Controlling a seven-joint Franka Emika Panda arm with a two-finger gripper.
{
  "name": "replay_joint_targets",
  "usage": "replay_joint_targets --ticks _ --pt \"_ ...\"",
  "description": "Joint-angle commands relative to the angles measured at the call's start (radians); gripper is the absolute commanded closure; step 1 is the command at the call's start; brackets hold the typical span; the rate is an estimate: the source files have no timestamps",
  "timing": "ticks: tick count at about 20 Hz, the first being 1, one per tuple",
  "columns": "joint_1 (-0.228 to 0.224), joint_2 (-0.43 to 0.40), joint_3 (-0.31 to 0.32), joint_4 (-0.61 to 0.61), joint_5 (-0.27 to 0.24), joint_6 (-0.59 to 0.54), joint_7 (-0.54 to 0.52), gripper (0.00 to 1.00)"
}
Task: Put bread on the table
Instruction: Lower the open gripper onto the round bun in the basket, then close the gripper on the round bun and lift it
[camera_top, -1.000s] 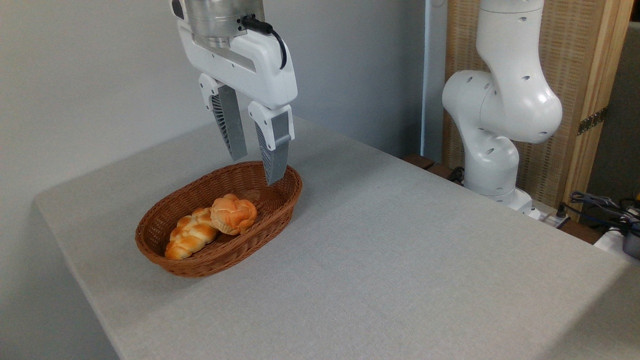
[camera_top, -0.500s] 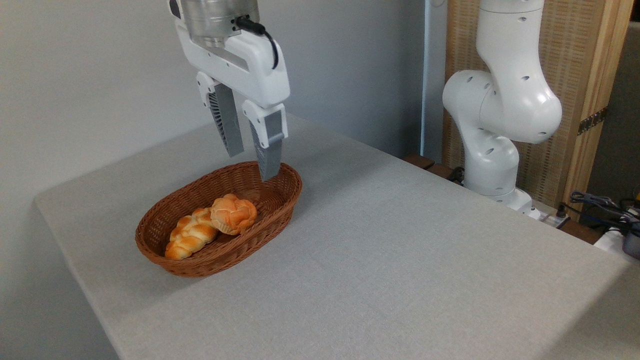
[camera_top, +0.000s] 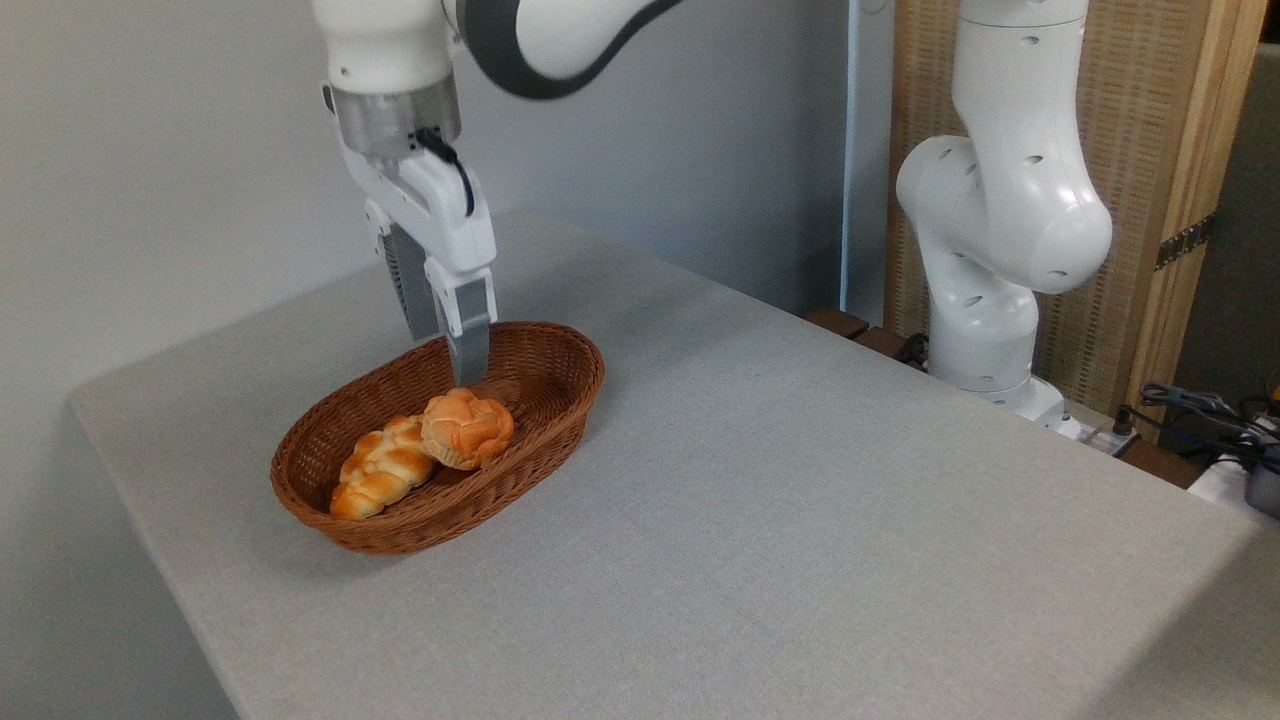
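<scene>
Bread (camera_top: 466, 427) lies in basket (camera_top: 545, 435) on table (camera_top: 800, 520), right of loaf (camera_top: 380, 470)

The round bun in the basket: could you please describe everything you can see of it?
The round bun is knot-shaped, with a glossy orange-golden crust and paler creases. It sits tilted inside the brown wicker basket, leaning on one end of the paler braided loaf and close to the basket's near wall. It looks whole. The gripper hangs just above and behind it, not touching.
</scene>
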Motion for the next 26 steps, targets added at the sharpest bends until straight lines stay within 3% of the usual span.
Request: replay_joint_targets --ticks 1,5,7,13,16,17,18,20,22,26 --pt "-0.069 -0.019 0.017 -0.139 -0.001 0.162 0.006 0.0" --pt "-0.08 -0.019 0.019 -0.17 0.02 0.18 0.105 0.0" --pt "-0.08 -0.017 0.02 -0.179 0.043 0.183 0.115 0.0" --pt "-0.08 -0.011 0.02 -0.242 0.046 0.313 0.115 0.0" --pt "-0.08 -0.011 0.02 -0.247 0.048 0.327 0.117 0.0" --pt "-0.08 -0.011 0.02 -0.247 0.052 0.327 0.117 0.04" --pt "-0.08 -0.011 0.02 -0.247 0.063 0.327 0.117 0.19" --pt "-0.08 -0.011 0.02 -0.247 0.063 0.328 0.118 0.63" --pt "-0.08 -0.012 0.02 -0.247 0.065 0.328 0.123 0.7" --pt "-0.08 -0.012 0.023 -0.245 0.065 0.327 0.138 0.7"
